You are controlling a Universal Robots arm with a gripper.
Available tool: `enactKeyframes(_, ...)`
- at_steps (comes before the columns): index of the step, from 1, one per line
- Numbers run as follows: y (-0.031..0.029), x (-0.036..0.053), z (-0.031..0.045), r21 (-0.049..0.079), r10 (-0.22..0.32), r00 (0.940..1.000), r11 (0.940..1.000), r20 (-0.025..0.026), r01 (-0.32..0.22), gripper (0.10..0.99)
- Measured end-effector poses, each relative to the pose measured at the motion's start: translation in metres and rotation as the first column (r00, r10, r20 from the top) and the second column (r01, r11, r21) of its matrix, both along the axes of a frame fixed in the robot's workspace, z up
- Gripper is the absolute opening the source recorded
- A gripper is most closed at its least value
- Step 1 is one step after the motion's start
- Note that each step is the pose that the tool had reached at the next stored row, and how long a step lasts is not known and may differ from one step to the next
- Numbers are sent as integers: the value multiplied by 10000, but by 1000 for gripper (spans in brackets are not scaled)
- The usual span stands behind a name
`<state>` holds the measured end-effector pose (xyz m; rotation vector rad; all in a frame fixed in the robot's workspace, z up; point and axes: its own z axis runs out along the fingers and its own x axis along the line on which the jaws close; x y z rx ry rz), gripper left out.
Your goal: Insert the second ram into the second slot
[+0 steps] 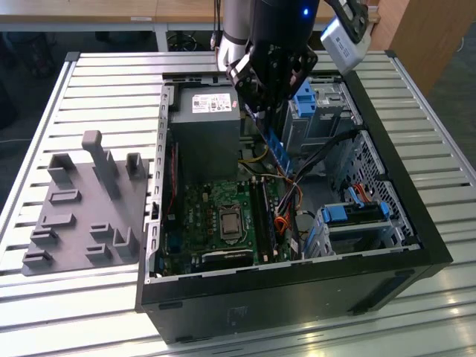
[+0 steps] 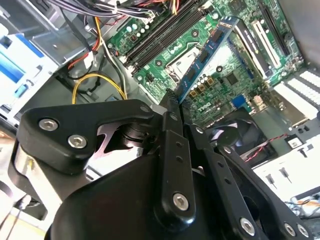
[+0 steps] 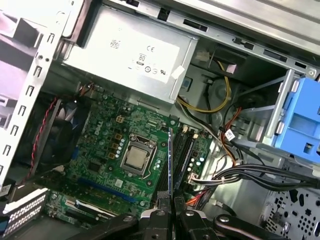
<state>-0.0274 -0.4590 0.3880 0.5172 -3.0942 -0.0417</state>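
My gripper (image 1: pixel 269 110) hangs over the open computer case, shut on the second ram (image 1: pixel 277 149), a thin blue stick that points down toward the green motherboard (image 1: pixel 201 216). In the second wrist view the black fingers (image 2: pixel 172 130) clamp one end of the ram (image 2: pixel 205 55), whose chips face the camera, and it hovers above the board. In the first wrist view the ram (image 3: pixel 170 160) shows edge-on above the fingertips (image 3: pixel 161 212), beside the long dark memory slots (image 3: pixel 181 152). The slots (image 1: pixel 262 212) lie below the stick's lower end, apart from it.
A grey power supply (image 1: pixel 204 130) stands close on the exterior view's left of the stick. Black and yellow cables (image 1: pixel 327 149) and blue drive brackets (image 1: pixel 357 212) crowd the right. The processor socket (image 1: pixel 229 222) sits beside the slots. A grey fixture plate (image 1: pixel 82 208) lies outside the case.
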Motion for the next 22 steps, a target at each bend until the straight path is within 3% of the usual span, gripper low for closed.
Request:
enactKeyframes(6,0,0,0,-19,-642,9979,9979,1,642,137)
enactKeyframes(11,0,0,0,-36,-1195,9928,9928,2,1195,137)
enactKeyframes(18,0,0,0,-39,-2105,9776,9776,2,2105,137)
enactKeyframes(22,0,0,-1,-41,-2605,9655,9655,2,2605,137)
